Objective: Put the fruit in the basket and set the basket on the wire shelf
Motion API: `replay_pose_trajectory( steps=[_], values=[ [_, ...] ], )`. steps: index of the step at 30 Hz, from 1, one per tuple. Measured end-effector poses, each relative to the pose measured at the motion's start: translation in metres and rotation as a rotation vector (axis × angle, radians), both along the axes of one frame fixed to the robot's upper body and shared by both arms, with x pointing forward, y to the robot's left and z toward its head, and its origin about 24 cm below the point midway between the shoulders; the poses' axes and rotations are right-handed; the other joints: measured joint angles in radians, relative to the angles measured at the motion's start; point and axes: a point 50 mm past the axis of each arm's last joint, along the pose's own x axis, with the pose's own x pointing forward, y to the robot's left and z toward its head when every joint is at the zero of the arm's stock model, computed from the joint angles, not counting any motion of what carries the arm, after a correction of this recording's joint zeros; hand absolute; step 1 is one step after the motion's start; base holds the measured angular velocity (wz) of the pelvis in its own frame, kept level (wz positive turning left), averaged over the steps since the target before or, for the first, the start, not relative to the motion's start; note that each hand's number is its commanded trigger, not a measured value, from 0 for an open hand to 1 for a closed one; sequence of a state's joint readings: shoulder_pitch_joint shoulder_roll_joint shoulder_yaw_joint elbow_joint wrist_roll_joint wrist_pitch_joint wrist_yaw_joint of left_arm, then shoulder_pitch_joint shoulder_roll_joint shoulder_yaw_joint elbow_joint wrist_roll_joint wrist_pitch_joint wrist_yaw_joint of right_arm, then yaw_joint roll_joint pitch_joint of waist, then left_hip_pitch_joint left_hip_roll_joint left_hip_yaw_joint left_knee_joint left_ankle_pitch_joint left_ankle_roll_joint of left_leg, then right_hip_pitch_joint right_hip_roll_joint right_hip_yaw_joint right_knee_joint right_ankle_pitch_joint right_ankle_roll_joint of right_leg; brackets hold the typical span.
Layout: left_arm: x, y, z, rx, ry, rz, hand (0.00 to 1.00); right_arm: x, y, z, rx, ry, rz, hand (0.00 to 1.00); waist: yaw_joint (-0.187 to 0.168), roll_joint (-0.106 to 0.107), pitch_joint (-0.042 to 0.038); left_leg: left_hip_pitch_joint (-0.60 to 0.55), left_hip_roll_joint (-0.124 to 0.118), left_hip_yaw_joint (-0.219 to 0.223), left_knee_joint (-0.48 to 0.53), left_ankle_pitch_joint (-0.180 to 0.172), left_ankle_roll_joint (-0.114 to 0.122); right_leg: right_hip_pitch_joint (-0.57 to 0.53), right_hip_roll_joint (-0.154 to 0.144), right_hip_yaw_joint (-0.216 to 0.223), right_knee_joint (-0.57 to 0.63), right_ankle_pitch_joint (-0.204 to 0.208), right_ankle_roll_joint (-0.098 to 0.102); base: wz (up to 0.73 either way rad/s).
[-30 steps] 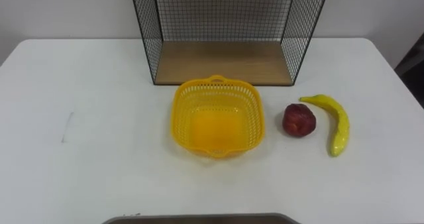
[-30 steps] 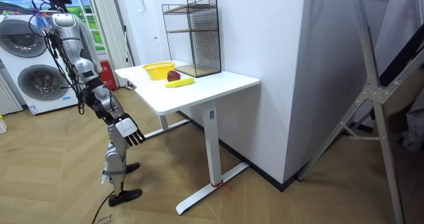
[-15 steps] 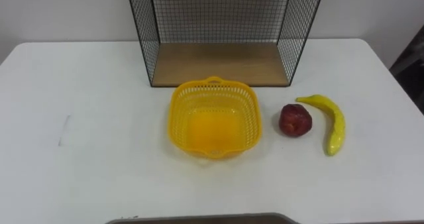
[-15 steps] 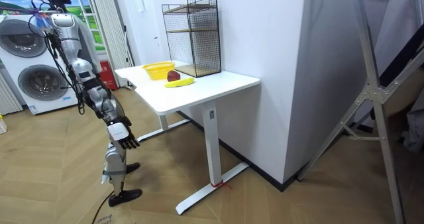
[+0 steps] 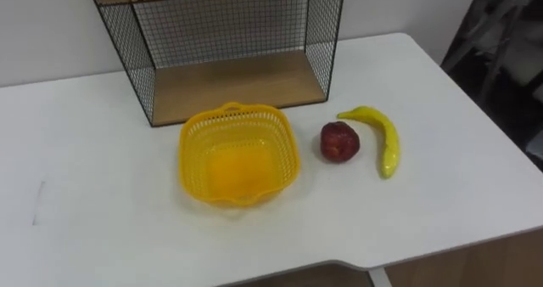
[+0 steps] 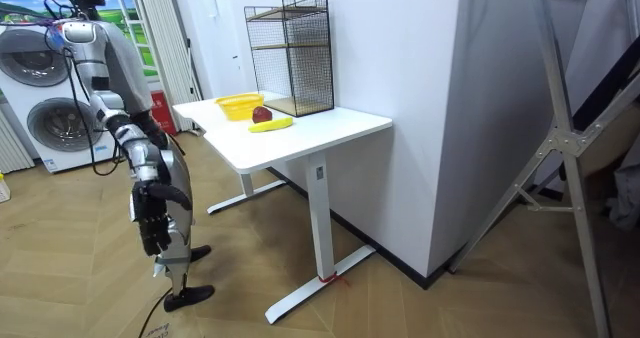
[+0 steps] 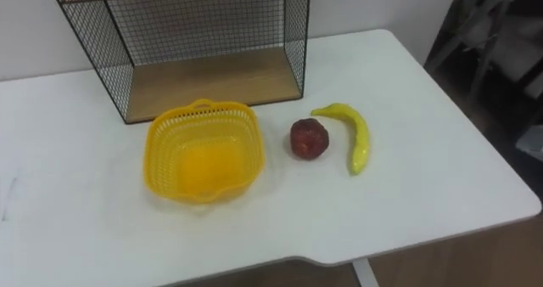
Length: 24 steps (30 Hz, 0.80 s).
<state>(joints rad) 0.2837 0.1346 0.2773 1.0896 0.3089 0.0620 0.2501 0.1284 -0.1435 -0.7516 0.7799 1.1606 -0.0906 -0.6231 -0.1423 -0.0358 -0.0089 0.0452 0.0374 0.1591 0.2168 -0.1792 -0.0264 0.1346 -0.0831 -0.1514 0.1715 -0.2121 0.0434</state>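
Basket [image 5: 237,155] on table [image 5: 102,236] before wire shelf [image 5: 225,53], apple [image 5: 339,141] to its right, banana [image 5: 382,138] beyond

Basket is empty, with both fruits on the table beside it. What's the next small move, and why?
Probably raise the right hand to the red fruit. In the room view that hand hangs low beside the robot, off the table. The red fruit lies nearest the basket, to its right, with the banana just beyond.

White table [image 5: 85,236], washing machines [image 6: 45,128], wooden floor [image 6: 450,298]
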Motion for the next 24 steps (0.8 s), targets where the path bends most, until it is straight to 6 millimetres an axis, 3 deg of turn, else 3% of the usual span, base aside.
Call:
replay_pose_trajectory(
  steps=[4, 8, 10, 15, 18, 20, 24],
  values=[
    [0.006, 0.001, 0.002, 0.009, -0.028, -0.014, 0.00, 0.026, -0.021, 0.040, -0.216, 0.106, 0.076, 0.00, 0.007, -0.003, 0.0022, -0.008, 0.000, 0.003, 0.000, 0.001, 0.001, -0.014, 0.000, 0.005, 0.000, 0.000, 0.001, -0.02],
    [0.013, -0.001, 0.001, -0.002, -0.041, -0.044, 0.00, 0.059, -0.031, 0.097, -0.566, 0.237, 0.177, 0.00, 0.014, -0.009, 0.0054, -0.008, -0.002, 0.006, -0.007, 0.001, 0.001, -0.020, -0.001, 0.009, -0.001, -0.002, 0.002, -0.02],
    [0.014, -0.002, 0.001, -0.005, -0.038, -0.065, 0.00, 0.070, -0.029, 0.119, -0.737, 0.309, 0.220, 0.00, 0.016, -0.017, 0.0087, -0.014, -0.003, 0.003, -0.011, 0.002, 0.001, -0.026, -0.001, 0.008, -0.001, -0.002, 0.002, 0.00],
    [0.020, -0.004, 0.000, -0.034, -0.036, -0.133, 0.00, 0.100, -0.010, 0.176, -1.163, 0.338, 0.359, 0.00, 0.064, -0.028, 0.0168, -0.029, -0.003, 0.013, -0.013, 0.002, 0.002, -0.054, -0.001, 0.024, 0.012, -0.001, 0.002, -0.09],
    [0.024, -0.001, 0.000, -0.042, -0.047, -0.159, 0.00, 0.118, 0.001, 0.188, -1.277, 0.295, 0.492, 0.00, 0.091, -0.036, 0.0186, -0.030, -0.003, 0.013, -0.018, 0.002, 0.002, -0.058, 0.000, 0.027, 0.014, -0.001, 0.002, 0.00],
    [0.022, 0.000, 0.000, -0.046, -0.033, -0.176, 0.00, 0.128, 0.008, 0.187, -1.305, 0.272, 0.594, 0.00, 0.099, -0.043, 0.0232, -0.020, -0.003, 0.013, -0.019, 0.001, 0.001, -0.049, 0.000, 0.026, 0.014, 0.000, 0.002, 0.00],
    [0.023, -0.002, 0.000, -0.075, -0.032, -0.186, 0.00, 0.145, 0.028, 0.182, -1.369, 0.231, 0.849, 0.00, 0.121, -0.040, 0.0225, -0.020, -0.002, 0.007, -0.026, 0.001, 0.001, -0.048, -0.001, 0.012, 0.014, 0.002, 0.003, 0.04]
  ],
)
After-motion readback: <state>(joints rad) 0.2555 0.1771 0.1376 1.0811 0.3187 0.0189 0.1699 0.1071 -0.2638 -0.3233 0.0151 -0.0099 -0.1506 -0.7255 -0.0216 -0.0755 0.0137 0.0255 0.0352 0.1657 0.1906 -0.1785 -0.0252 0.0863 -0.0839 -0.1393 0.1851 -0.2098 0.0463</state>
